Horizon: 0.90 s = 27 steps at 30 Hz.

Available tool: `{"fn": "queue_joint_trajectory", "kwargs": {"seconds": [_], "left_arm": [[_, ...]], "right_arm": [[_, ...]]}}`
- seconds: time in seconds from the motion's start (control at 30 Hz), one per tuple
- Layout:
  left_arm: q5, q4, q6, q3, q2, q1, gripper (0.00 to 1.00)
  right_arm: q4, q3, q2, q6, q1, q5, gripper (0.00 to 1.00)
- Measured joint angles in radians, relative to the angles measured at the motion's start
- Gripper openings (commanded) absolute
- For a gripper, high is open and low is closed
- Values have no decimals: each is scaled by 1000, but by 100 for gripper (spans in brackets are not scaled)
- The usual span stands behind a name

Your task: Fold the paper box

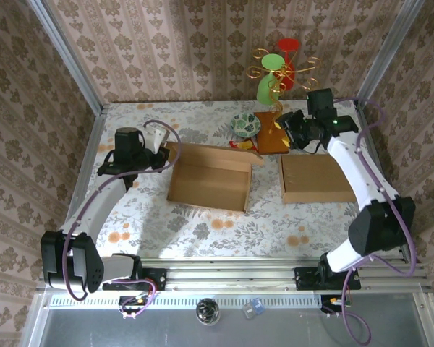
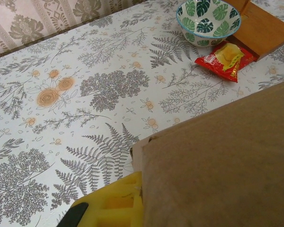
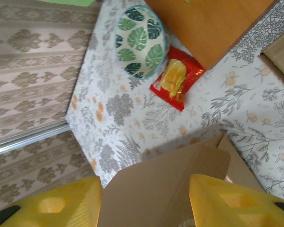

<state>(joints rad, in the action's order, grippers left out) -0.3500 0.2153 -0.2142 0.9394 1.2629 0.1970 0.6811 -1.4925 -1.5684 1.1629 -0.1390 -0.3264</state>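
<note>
**Grippers.** The left gripper point(image 2: 132, 208) is clenched. One yellow finger point(image 2: 111, 208) lies flat against the outside of a brown cardboard wall. The wall runs into the jaw line and hides the other finger. This is judged a pinch on the left wall of the paper box point(image 1: 210, 177), anchoring it so that it cannot slide while the other arm works.

The right gripper point(image 3: 142, 198) is released. Its two yellow fingers stand well apart with a raised corner flap point(image 3: 170, 179) of the box between them, and neither is seen touching it. From above, it hangs over the wooden board, beyond the box's far right corner. This position is judged to be for taking that flap.

**Task item.** The box lies open on the table point(image 1: 202, 231) between the arms, unfinished. A flat cardboard panel point(image 1: 315, 177) lies to its right, apart from it.

**Surroundings.** A leaf-patterned bowl point(image 3: 135, 40), a red snack packet point(image 3: 177, 82) and a wooden board point(image 3: 213, 23) sit close together just beyond the flap — a possible snag if the flap swings outward.
</note>
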Motion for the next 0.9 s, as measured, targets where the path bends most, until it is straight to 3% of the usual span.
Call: {"fn": "queue_joint_trajectory", "kwargs": {"seconds": [0.47, 0.9], "left_arm": [[-16, -29, 27, -2, 1, -1, 0], [85, 47, 142, 5, 14, 71, 0]], "right_arm": [[-188, 163, -85, 150, -108, -181, 53], [-344, 386, -24, 336, -119, -233, 54]]}}
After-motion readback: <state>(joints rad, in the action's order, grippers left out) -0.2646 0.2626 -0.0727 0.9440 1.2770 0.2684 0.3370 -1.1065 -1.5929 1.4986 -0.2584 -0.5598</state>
